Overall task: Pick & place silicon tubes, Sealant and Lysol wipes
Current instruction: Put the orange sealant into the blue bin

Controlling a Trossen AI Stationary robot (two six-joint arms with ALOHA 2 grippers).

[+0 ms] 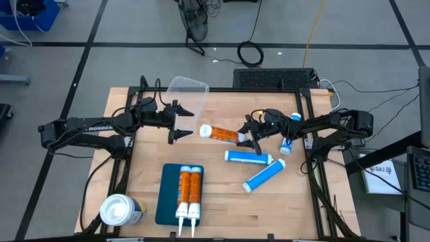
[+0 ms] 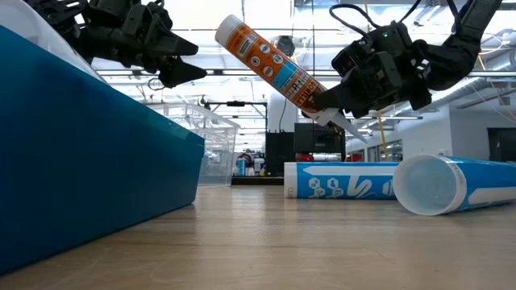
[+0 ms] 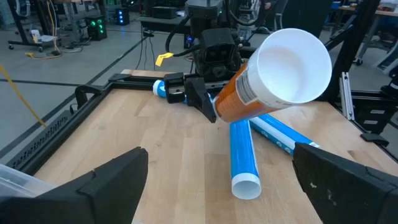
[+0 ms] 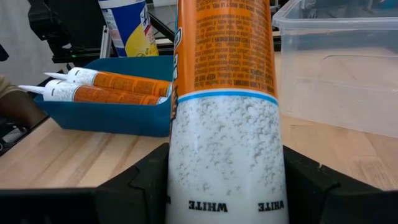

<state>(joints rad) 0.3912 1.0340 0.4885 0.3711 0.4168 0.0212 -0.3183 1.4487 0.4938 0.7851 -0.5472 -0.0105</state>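
An orange-and-white sealant tube [image 1: 218, 132] hangs in the air over the table's middle, my right gripper [image 1: 250, 139] shut on it. Its round white base end [image 3: 292, 65] faces my left gripper [image 1: 190, 123], which stands open just short of that end and touches nothing. Two more orange tubes [image 1: 188, 188] lie in a blue tray [image 1: 168, 202] near the front edge. Blue silicon tubes [image 1: 248, 157] [image 1: 264, 176] lie flat on the table below and in front of the right gripper. The Lysol wipes [image 1: 121, 210] stand upright at the front left corner. My right gripper pinches the tube's white part near its nozzle end [image 4: 186, 180] between its two fingers [image 4: 146, 186], one on each side. It comes about level from the table's right, fingers lying along the tube. The tube is lifted clear and tilted, base end higher, nozzle [image 2: 347, 125] lowest.
A clear plastic bin [image 1: 185, 94] sits at the far edge behind the left gripper. Another blue tube [image 1: 290, 131] lies at the right beside the right arm. Bare wood shows between the tray and the blue tubes.
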